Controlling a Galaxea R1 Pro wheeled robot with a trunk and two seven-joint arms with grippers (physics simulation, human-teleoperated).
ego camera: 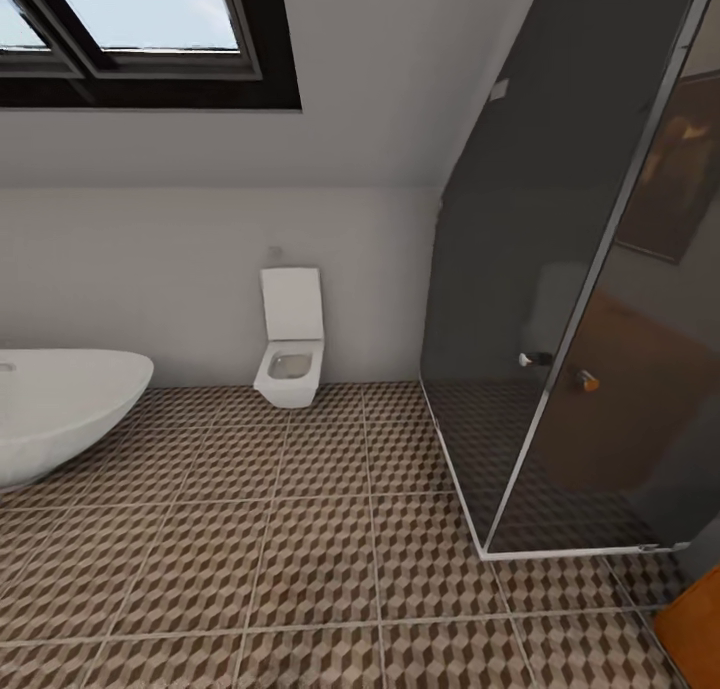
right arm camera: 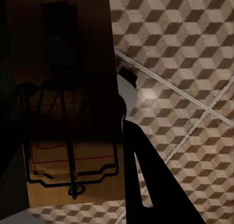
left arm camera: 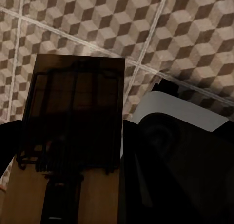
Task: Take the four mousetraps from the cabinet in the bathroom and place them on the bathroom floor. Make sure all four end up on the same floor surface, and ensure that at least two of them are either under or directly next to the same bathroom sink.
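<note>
In the left wrist view a tan wooden mousetrap [left arm camera: 73,131] with dark wire parts sits between the dark fingers [left arm camera: 165,175] of my left gripper [left arm camera: 73,155], which is shut on it above the bathroom floor [left arm camera: 195,33]. Another mousetrap [right arm camera: 68,87], with red lines on its board, is held the same way in my right gripper [right arm camera: 68,136], also shut, with cube-pattern tiles [right arm camera: 185,63] behind it. An orange-brown corner of the cabinet [ego camera: 697,619] shows at the lower right of the head view. The bathroom sink is out of view.
A white oval bathtub [ego camera: 60,409] stands at the left and a white toilet [ego camera: 290,354] against the far wall. A dark glass shower enclosure [ego camera: 570,299] fills the right side. Patterned floor tiles [ego camera: 300,549] stretch between them. A skylight sits above.
</note>
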